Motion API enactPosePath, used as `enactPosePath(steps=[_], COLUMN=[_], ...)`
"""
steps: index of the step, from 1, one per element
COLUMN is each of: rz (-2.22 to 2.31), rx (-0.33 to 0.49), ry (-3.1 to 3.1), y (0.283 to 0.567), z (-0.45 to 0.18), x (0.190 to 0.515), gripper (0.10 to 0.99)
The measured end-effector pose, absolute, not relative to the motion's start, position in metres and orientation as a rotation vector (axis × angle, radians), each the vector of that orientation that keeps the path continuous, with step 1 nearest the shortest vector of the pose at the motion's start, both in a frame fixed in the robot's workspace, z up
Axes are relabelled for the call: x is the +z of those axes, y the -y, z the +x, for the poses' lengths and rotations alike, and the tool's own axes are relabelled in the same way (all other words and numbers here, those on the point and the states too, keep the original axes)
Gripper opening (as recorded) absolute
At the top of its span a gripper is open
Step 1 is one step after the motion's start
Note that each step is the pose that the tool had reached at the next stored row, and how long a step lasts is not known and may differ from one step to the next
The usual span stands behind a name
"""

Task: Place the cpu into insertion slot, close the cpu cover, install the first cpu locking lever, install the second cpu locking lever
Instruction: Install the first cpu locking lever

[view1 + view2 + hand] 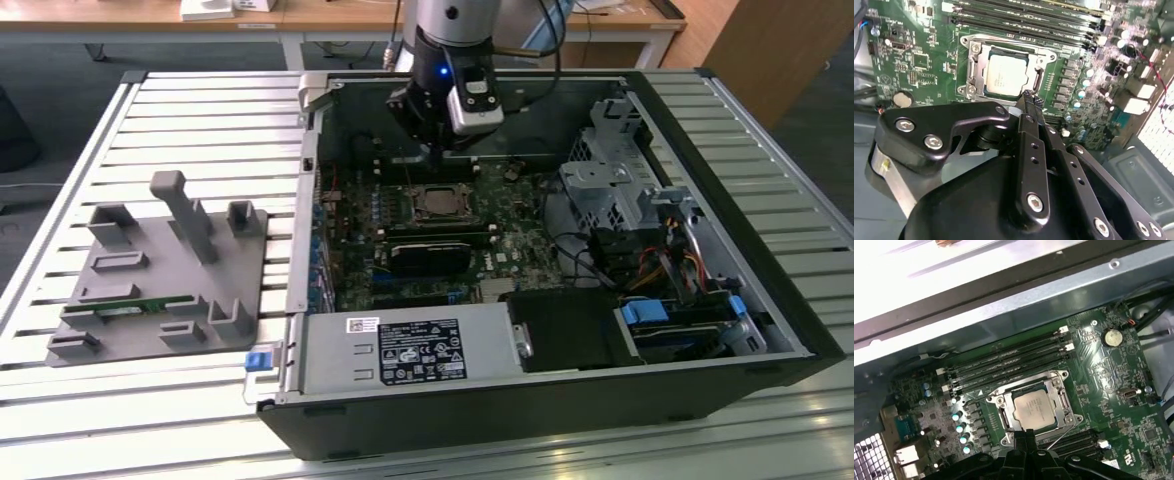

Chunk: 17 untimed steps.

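Observation:
The cpu [1005, 75] lies flat in the insertion slot [968, 91], silvery top up, and is also seen as the cpu [1033, 408] and as the cpu [438, 203] on the green board. The cpu cover [975, 64] lies down around the chip, its window framing the metal top. A thin wire locking lever [1062, 436] slants out from the socket's side. My gripper [1030, 100] hovers just above the socket's edge, fingers together with nothing between them. In the exterior view my gripper [433, 152] hangs inside the case above the socket's far side.
Long black memory slots [1004, 365] run beside the socket. A black block [430, 252] sits on the board nearer the front. Drive cages and cables [627, 200] fill the exterior view's right of the case. A grey fixture plate [160, 270] lies on the slatted table.

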<state>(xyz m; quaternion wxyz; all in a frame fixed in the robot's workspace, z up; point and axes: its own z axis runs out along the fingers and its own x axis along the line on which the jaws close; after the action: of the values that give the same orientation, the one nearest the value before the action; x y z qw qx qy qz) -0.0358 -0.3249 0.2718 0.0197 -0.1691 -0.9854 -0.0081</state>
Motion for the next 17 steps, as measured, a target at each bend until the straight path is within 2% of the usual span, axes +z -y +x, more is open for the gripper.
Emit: enactPosePath(steps=[17], rz=[-0.348], rx=[-0.066], ry=[3.129], y=[0.3249], z=[-0.0357], x=[0.2711], gripper=[0.106])
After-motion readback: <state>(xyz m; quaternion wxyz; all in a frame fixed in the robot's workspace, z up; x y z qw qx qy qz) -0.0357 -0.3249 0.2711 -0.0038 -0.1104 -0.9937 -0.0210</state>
